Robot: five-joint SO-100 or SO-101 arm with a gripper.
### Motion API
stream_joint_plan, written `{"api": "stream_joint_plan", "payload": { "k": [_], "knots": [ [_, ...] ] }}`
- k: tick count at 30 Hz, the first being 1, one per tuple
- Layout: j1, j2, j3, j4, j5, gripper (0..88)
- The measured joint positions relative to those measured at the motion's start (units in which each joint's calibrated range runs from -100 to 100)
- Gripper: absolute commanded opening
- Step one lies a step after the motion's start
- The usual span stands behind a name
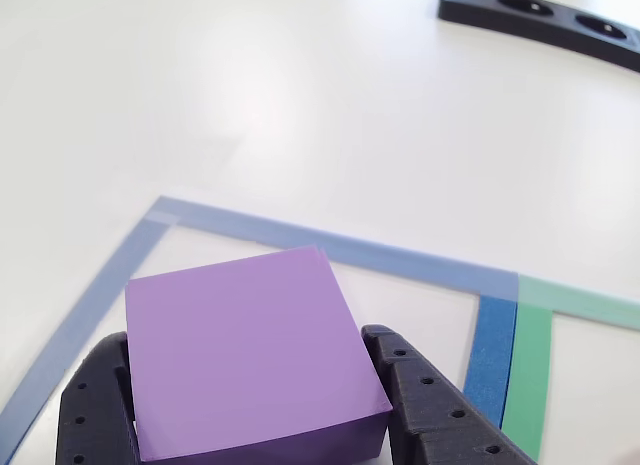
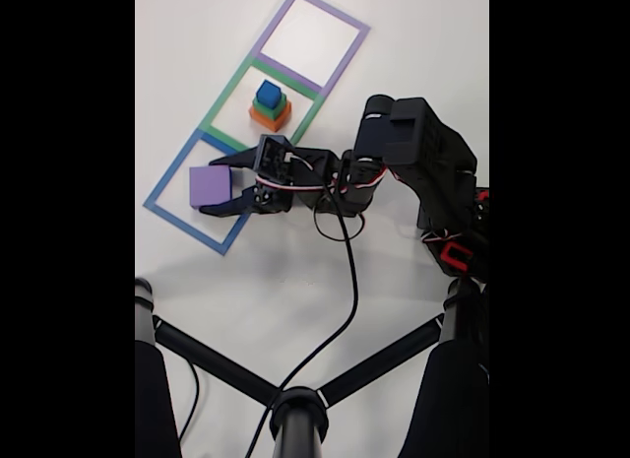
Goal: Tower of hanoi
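the white surface carries three taped square outlines in a row; the black arm's tool is clamped on a flat purple cube inside the blue-taped square. a small orange, green and blue stacked tower stands in the green-taped square.

In the fixed view the claw straddles a purple cube inside the blue taped square on the white tabletop. A blue-green-orange stack stands in the green square just beyond.
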Motion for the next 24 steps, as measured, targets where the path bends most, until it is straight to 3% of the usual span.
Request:
{"api": "stream_joint_plan", "payload": {
  "k": [12,24],
  "knots": [
    [0.0,0.5,-0.4,-0.3,0.0,32.2],
    [0.7,0.3,-0.5,-0.6,0.0,30.3]
  ]
}}
